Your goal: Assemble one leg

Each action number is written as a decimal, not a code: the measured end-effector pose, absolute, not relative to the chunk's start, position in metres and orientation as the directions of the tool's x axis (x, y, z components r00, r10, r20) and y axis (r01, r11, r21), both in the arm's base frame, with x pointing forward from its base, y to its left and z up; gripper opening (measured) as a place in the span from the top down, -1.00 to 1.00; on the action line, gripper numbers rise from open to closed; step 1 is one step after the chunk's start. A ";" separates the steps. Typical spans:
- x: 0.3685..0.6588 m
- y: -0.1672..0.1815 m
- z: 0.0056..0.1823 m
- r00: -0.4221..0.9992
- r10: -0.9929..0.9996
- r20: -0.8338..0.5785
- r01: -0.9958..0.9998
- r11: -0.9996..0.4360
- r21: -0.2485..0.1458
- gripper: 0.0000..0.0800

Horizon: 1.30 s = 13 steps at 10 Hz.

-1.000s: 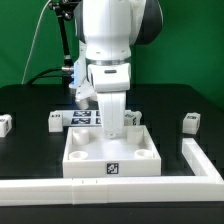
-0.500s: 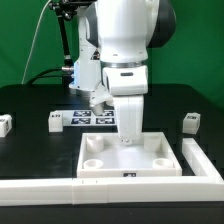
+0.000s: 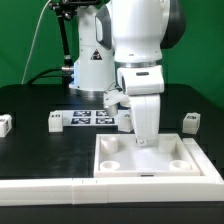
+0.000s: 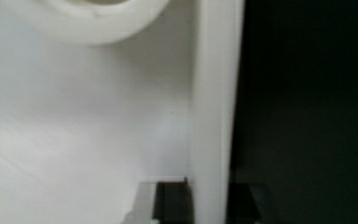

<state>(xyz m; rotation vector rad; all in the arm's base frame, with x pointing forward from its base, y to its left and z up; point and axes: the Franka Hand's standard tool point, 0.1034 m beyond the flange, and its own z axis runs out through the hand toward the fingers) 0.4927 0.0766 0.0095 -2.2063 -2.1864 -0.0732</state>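
My gripper [image 3: 143, 142] reaches straight down and is shut on the far rim of the large white square panel [image 3: 150, 176], which lies flat on the black table. In the wrist view the panel's rim [image 4: 211, 110] stands between my two dark fingers [image 4: 172, 205], and a round corner socket [image 4: 105, 18] shows beyond them. The small white legs with tags lie loose on the table. One leg [image 3: 5, 124] is at the far left, one leg [image 3: 56, 121] is left of centre and one leg [image 3: 189, 122] is at the right. None is in my gripper.
The marker board [image 3: 88, 118] lies behind the panel. A low white rail [image 3: 50, 187] runs along the table's front and turns up the exterior view's right side [image 3: 208, 160], close to the panel. A black stand [image 3: 66, 50] rises at the back.
My gripper has moved toward the exterior view's right, dragging the panel with it from the table's middle to beside the right rail.
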 end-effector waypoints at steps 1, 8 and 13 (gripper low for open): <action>0.496 0.076 0.010 0.010 0.998 0.056 1.000 -0.010 0.004 0.84; 0.501 0.075 0.010 0.014 0.999 0.052 1.000 -0.013 -0.014 0.84; 0.501 0.074 0.010 0.015 0.999 0.052 1.000 -0.015 -0.014 -0.43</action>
